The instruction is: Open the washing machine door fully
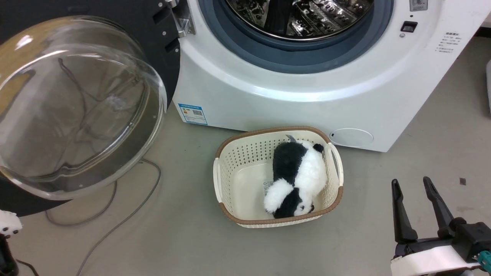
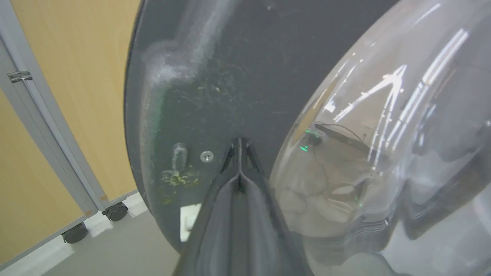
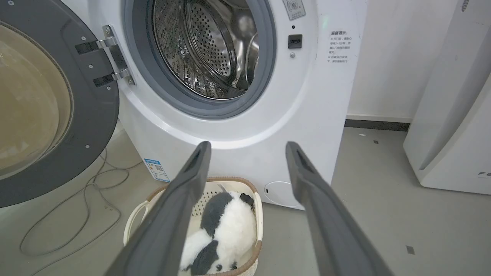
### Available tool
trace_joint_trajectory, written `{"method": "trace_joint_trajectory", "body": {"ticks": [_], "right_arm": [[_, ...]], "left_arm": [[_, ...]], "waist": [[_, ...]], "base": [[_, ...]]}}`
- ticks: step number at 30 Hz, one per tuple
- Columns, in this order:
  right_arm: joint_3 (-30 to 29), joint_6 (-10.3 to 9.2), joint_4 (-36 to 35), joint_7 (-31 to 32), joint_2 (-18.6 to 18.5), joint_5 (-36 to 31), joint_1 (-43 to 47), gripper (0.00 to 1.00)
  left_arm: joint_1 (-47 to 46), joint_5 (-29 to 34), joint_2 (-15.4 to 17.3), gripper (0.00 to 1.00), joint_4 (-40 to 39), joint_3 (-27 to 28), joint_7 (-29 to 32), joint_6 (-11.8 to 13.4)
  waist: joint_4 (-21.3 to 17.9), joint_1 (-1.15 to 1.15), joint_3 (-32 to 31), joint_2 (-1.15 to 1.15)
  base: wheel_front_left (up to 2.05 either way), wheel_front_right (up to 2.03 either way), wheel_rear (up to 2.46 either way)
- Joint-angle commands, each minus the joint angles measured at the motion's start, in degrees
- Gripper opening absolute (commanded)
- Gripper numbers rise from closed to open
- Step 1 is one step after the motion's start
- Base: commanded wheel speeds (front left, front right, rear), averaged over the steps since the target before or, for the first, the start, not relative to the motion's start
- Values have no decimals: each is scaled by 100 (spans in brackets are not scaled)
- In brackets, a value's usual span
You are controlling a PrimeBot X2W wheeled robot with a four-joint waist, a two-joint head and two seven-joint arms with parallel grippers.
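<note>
"Door position first: where is the washing machine door (image 1: 80, 111)?"

"Upper left of the head view, swung well clear of the washing machine (image 1: 291, 103), inner face turned to the camera, hinge (image 1: 184, 23) at the top, left of centre. It looks near full swing, though I cannot tell how much travel is left."

"And the left gripper (image 2: 238, 153)?"

"Fingers pressed together with nothing between them, tips against the matte inner ring (image 2: 215, 76) at the middle of its wrist view — just beside a screw (image 2: 206, 156), with the glass bowl (image 2: 383, 153) bulging at the right."

"So it's a push, not a grip."

"I'd judge so. Keep the tips on the flat ring, not on the glass, where they could skid. Push along the arc about the hinge, slowly, and stop once the hinge resists."

"Right gripper (image 1: 411, 181)?"

"Lower right of the head view, fingers spread, empty — well apart from the basket (image 1: 230, 153) holding the panda toy (image 1: 297, 176). Leave it out of this."
</note>
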Motion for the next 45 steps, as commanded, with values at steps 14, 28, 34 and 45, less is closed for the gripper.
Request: {"method": "trace_joint_trajectory", "body": {"ticks": [14,28,34,45], "right_arm": [[70,3,29,-25,18,109,-4,100],[21,3,48,-25,18,247,296,100],[-3,3,31,-25,18,288,352,100],[22,3,16,-25,18,292,368,100]], "left_arm": [[-8,626,-198,0,-113,372,-24,-397],[888,1202,-947,0,-1629,-55,-24,-726],[1271,1362,-1308,0,-2189,-583,-24,-785],[1734,1217,-1493,100,-2787,-1250,-24,-855]], "waist": [[-210,-1,-322,0],[-291,-1,-884,0],[-368,-1,-961,0],[-666,-1,-1007,0]], "base": [[0,0,0],[0,0,0],[0,0,0],[0,0,0]]}}
